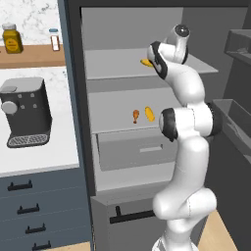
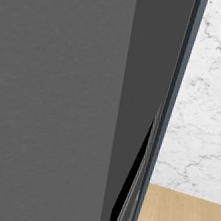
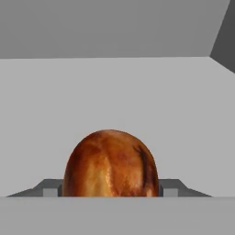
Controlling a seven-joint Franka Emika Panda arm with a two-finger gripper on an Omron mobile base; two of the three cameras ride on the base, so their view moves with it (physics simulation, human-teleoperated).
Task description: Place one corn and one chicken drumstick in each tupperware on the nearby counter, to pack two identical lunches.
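- Grey open fridge (image 1: 127, 29) takes up the middle of the left base view, with two pale shelves and a drawer (image 1: 132, 149) beneath them; in the right base view a broad grey panel (image 2: 58, 99) stands close to the camera, beside a marbled wall.
- White marbled counter (image 1: 54, 147) lies left of the fridge, over blue-grey cabinets (image 1: 29, 206) with black handles.
- White arm (image 1: 188, 147) rises from the lower right of the left base view and bends up and in towards the upper shelf.
- Dark coffee machine (image 1: 24, 110) stands on the counter, well apart from the fridge.
- Brown wooden wall shelf (image 1: 29, 56) above it carries a yellow jar (image 1: 12, 38).
- One corn (image 1: 145, 62) lies on the upper shelf, just beside the arm's upper joint.
- Second corn (image 1: 149, 113) lies on the middle shelf, with a chicken drumstick (image 1: 136, 115) just to its left, close but apart.
- In the hand view, another chicken drumstick (image 3: 110, 160) shows its bulbous end, lying on a grey shelf floor.
- The gripper (image 3: 112, 189) straddles that drumstick, one of the finger tips (image 3: 53, 188) close against each flank; I cannot tell whether they are clamped on it or merely alongside.
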